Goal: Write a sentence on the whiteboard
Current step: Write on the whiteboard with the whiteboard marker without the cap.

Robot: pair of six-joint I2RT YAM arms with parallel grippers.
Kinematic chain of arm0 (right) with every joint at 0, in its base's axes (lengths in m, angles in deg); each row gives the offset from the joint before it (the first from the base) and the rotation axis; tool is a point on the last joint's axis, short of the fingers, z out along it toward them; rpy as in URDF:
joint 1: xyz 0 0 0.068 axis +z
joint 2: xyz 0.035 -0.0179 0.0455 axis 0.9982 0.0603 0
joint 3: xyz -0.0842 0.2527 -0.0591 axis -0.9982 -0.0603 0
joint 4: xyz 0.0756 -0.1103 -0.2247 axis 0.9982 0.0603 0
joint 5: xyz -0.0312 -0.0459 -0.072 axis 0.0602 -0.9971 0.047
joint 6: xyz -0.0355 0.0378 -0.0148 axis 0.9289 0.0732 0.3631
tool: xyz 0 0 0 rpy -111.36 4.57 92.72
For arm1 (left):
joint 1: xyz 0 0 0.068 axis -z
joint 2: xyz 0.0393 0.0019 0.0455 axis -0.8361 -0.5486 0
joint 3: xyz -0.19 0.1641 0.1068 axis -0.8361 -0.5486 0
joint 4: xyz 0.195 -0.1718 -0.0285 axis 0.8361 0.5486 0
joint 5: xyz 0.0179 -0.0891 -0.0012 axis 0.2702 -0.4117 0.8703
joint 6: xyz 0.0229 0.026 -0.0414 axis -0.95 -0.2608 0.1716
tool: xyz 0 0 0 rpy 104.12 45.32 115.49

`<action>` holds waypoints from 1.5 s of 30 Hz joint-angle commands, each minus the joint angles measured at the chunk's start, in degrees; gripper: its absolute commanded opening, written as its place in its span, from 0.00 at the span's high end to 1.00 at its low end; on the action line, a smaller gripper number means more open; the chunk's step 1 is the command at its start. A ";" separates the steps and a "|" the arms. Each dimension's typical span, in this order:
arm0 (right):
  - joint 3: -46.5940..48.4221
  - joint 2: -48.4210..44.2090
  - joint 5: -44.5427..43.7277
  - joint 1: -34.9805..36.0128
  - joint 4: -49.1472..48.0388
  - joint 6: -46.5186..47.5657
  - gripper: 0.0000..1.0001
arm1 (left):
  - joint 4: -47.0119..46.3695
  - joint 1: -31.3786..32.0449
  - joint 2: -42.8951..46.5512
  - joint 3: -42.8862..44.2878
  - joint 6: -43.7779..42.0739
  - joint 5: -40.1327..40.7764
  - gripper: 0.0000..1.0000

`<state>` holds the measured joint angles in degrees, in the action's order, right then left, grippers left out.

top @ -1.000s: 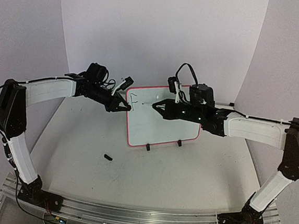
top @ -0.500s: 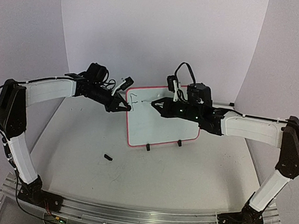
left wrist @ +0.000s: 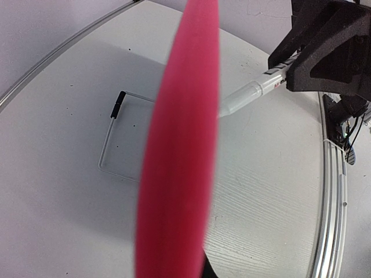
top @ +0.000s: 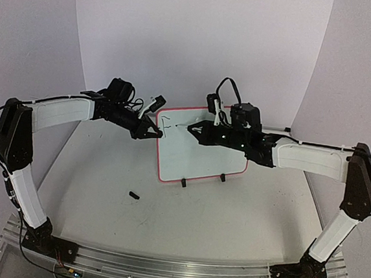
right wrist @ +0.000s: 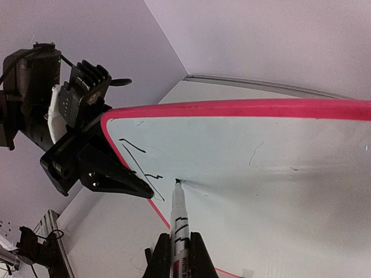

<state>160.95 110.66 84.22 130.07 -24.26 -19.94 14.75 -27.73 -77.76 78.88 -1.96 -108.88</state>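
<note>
Whiteboard (top: pixel 197 154) edge at 9 o'clock pinched by closed left gripper (top: pixel 156 131); right gripper (right wrist: pixel 178 249) clamps marker (right wrist: pixel 179 223) (tip touching surface); overpressing could topple it.

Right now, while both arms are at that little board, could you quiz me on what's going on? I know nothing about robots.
1. True or false: the left gripper is shut on the whiteboard's pink edge.
2. What does the right gripper hold? A) a sponge B) a marker C) nothing
3. In a few words: how much of the sentence is on the board?
Key: 1 true; 2 B; 3 only a few strokes, near the edge that the left gripper holds.
</note>
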 commanded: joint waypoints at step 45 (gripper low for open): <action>4.03 -1.42 -4.93 -0.30 5.07 2.74 1.00 | 4.20 1.71 -2.61 1.17 -2.65 6.90 1.00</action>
<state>162.11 111.93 84.06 130.36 -18.37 -18.33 15.30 -26.94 -77.91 79.60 -1.94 -107.39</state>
